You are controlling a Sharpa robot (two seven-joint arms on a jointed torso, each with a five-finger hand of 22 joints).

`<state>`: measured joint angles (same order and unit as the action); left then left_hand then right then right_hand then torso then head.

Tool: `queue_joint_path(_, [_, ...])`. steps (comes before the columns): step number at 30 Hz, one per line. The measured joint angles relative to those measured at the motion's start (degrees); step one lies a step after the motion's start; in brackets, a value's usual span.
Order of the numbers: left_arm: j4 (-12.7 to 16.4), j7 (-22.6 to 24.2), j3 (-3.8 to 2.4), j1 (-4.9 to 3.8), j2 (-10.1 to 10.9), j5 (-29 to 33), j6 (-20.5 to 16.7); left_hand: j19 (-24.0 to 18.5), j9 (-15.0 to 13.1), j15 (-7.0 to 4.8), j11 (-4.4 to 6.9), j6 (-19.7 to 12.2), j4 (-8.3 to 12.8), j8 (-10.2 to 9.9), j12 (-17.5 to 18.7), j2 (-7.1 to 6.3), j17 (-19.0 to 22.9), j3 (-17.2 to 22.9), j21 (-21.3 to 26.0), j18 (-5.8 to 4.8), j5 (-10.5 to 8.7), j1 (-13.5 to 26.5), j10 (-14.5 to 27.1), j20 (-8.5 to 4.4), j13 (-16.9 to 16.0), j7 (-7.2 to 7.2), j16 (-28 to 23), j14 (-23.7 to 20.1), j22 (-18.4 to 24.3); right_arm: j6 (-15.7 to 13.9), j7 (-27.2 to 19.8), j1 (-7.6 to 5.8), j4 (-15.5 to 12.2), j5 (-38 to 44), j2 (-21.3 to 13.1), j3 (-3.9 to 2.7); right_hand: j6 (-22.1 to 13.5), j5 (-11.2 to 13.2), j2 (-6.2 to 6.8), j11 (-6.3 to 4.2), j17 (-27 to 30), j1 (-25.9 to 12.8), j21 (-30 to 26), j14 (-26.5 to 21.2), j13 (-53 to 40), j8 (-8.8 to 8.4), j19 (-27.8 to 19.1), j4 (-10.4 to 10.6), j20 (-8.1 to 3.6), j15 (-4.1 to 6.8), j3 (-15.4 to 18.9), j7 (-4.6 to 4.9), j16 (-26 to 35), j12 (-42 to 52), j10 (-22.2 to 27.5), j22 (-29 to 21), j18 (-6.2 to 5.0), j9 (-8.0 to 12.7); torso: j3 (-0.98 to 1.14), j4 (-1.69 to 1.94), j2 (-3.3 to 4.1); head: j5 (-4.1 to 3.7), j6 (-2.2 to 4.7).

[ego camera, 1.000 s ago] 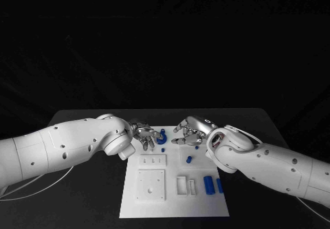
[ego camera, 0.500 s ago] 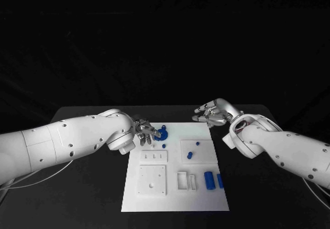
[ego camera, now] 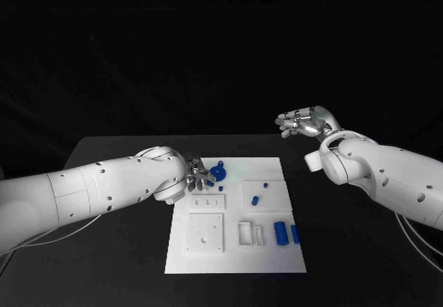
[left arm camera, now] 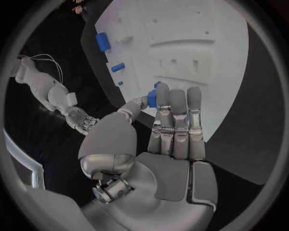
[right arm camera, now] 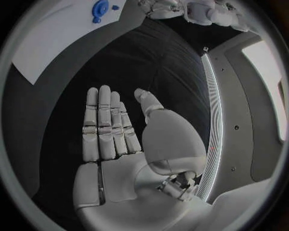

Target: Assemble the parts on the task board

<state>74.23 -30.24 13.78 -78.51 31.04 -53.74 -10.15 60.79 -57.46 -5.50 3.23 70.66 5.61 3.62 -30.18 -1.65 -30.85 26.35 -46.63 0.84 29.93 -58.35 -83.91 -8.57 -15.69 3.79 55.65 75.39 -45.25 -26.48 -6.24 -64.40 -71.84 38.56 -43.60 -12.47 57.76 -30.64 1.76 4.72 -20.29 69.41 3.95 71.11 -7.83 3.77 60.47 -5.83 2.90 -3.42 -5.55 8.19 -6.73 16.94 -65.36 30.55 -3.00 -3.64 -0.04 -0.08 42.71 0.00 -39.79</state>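
I'm seeing my left robot hand (ego camera: 196, 176) pinching a blue part (left arm camera: 152, 97) over the task board (ego camera: 267, 256); right robot hand (ego camera: 307, 121) is hovering apart, fingers straight (holding nothing).

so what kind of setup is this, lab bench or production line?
Looks like a lab test bench: a white task board with small blue parts on a black table, dark backdrop behind.

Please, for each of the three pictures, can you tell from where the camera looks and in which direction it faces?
Head view: sits on the robot's head, looks down at the task board; both arms show, left hand and right hand.
Left wrist view: behind the left hand, faces the task board.
Right wrist view: behind the right hand, faces the dark backdrop.
Shared: the round blue part.
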Motion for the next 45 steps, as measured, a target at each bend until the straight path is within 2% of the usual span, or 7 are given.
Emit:
queue_joint_path(1, [-0.05,-0.05,0.0,0.11,-0.07,-0.26,-0.1,0.05,0.0,0.01,0.0,0.0,0.0,0.0,-0.29,0.0,-0.12,0.0,0.0,0.0,0.0,0.0,0.0,-0.05,-0.09,0.0,0.18,0.01,-0.17,0.04,-0.23,-0.03,0.23,-0.54,0.1,-0.05,0.0,0.0,0.09,0.12,0.87,-0.22,0.0,-0.05,1.04,0.0,-0.28,0.03,0.26,-0.21,-0.21,0.0,0.79,-1.09,-0.09,-0.92,0.0,0.0,0.01,0.0,0.0,0.01,-0.04])
queue_joint_path(3, [-0.17,-0.2,0.0,0.47,-0.24,-0.98,-0.4,0.39,0.0,-0.2,0.01,0.05,0.0,0.0,-1.75,-0.13,-0.84,0.0,0.0,0.0,0.0,0.13,-0.01,-0.29,-0.59,0.05,1.37,0.39,-1.41,0.19,-0.85,-0.1,0.84,-2.03,0.35,-0.13,0.32,-0.21,1.22,1.13,10.61,-1.34,0.24,-0.81,3.81,0.0,-1.47,-0.31,1.86,-1.55,-2.85,0.15,2.58,-9.89,-1.53,-11.41,-0.49,-0.03,0.01,-0.01,0.01,0.02,-0.14])
queue_joint_path(5, [-0.26,-0.35,0.0,0.92,-0.41,-1.81,-0.73,0.55,0.31,-0.19,0.08,0.09,0.0,0.0,-2.65,-0.24,-1.29,0.0,0.22,-0.01,0.0,0.24,-0.08,-0.14,-0.95,0.09,2.23,0.43,-2.47,0.5,-1.56,-0.18,1.45,-3.5,0.63,-0.2,0.33,-0.21,1.57,1.7,15.02,-1.69,0.24,-1.59,4.28,0.0,-1.51,-0.4,2.35,-2.33,-3.55,0.15,2.87,-12.49,-1.14,-16.73,-0.5,-0.02,0.0,-0.02,0.01,0.03,-0.22])
queue_joint_path(10, [-0.27,-0.66,-0.01,1.9,-0.74,-3.58,-1.45,1.07,1.43,-0.43,-0.49,0.19,0.0,0.0,-5.83,-0.4,-2.46,0.0,0.22,0.0,0.51,0.4,-0.25,-0.65,-2.26,0.02,4.75,0.79,-5.02,1.36,-2.98,-0.43,2.31,-5.9,1.05,-0.3,0.33,-0.21,1.34,2.14,16.6,-1.92,1.12,-2.23,4.4,0.0,-1.29,-0.39,2.95,-2.73,-3.54,0.16,2.87,-12.99,-0.46,-25.71,-0.48,-0.03,-0.04,-0.02,0.07,0.02,-0.46])
queue_joint_path(24, [0.45,-1.22,-0.01,3.82,-0.9,-7.13,-2.74,2.69,2.23,-0.83,-0.68,0.62,0.08,-0.02,-8.33,-1.24,-2.77,-0.08,2.17,0.0,1.39,0.77,-0.47,-1.04,-3.89,-0.02,7.77,1.01,-11.65,2.64,-4.55,-0.6,2.88,-8.17,1.45,-0.33,0.33,-0.66,1.35,2.39,16.6,-1.92,1.12,-2.24,4.39,0.0,-1.29,-0.53,2.95,-2.73,-3.4,0.15,2.86,-12.98,0.1,-26.57,-0.48,-0.03,-0.08,-0.13,0.16,0.06,-1.02])
queue_joint_path(41, [1.97,-1.72,-0.02,4.2,0.37,-8.16,-2.93,5.88,2.15,-1.35,-0.27,1.0,0.09,-0.02,-8.56,-1.45,-2.05,-0.09,10.93,0.0,1.39,0.99,-0.87,-0.76,-4.25,-0.21,8.47,1.53,-22.14,3.34,-4.7,-0.62,3.77,-8.42,1.85,-0.33,0.32,-0.93,1.35,2.34,16.59,-1.91,1.34,-2.24,4.38,0.0,-1.29,-0.49,2.95,-2.72,-3.08,0.13,2.86,-12.98,0.15,-26.56,-0.47,-0.03,-0.11,-0.05,0.12,0.06,-1.44])
queue_joint_path(45, [2.17,-1.84,-0.02,4.23,0.62,-8.22,-2.89,6.39,4.87,-1.43,-0.26,1.05,0.16,0.33,-8.56,-1.45,-2.05,-0.16,12.71,-0.01,1.52,0.99,-0.89,-0.87,-4.28,-0.24,8.47,1.61,-24.19,3.46,-4.7,-0.62,3.88,-8.43,1.87,-0.33,0.32,-0.94,1.35,2.34,16.59,-1.91,1.34,-2.24,4.38,0.0,-1.29,-0.49,2.95,-2.72,-3.08,0.12,2.86,-12.98,0.15,-26.56,-0.47,-0.03,-0.12,-0.03,0.1,0.08,-1.51])
